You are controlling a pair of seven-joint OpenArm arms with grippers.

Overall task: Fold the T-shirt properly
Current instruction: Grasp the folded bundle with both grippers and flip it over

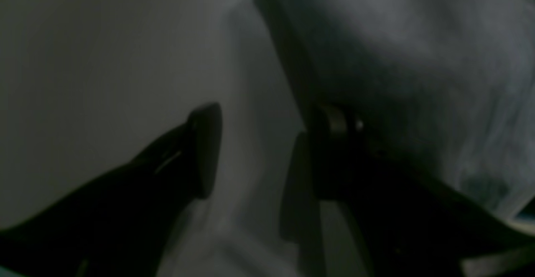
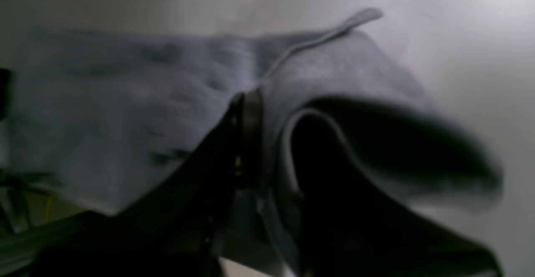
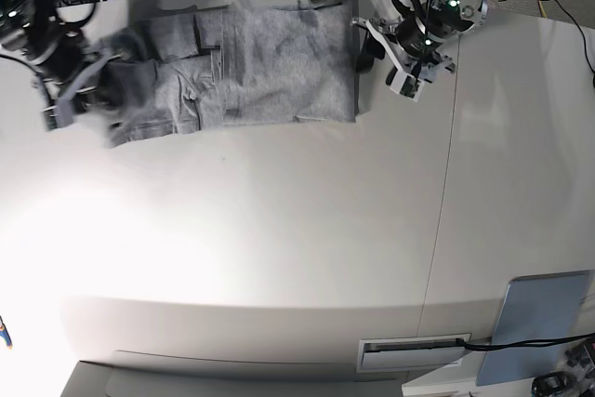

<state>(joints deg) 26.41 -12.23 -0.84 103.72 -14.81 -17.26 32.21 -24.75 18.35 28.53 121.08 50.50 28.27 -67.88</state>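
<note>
Care belongs first to the right tool (image 2: 250, 143), which in its wrist view is clenched on a bunched edge of the T-shirt (image 3: 251, 67) near a ribbed band; judging from this, the step in hand is carrying that end across to make a fold, and it goes best if the cloth is lifted only slightly and drawn straight along the garment's length so the lower layers do not drag or skew. The left tool (image 1: 255, 151) stands released, its jaws apart just beside the opposite edge, holding nothing; it looks better placed to pin or square that edge than to pull. The T-shirt lies at the far side of the pale surface (image 3: 307, 230), heather-grey, already gathered into a rough long rectangle, smooth near the left tool and crumpled in overlapping flaps toward the right tool.
</note>
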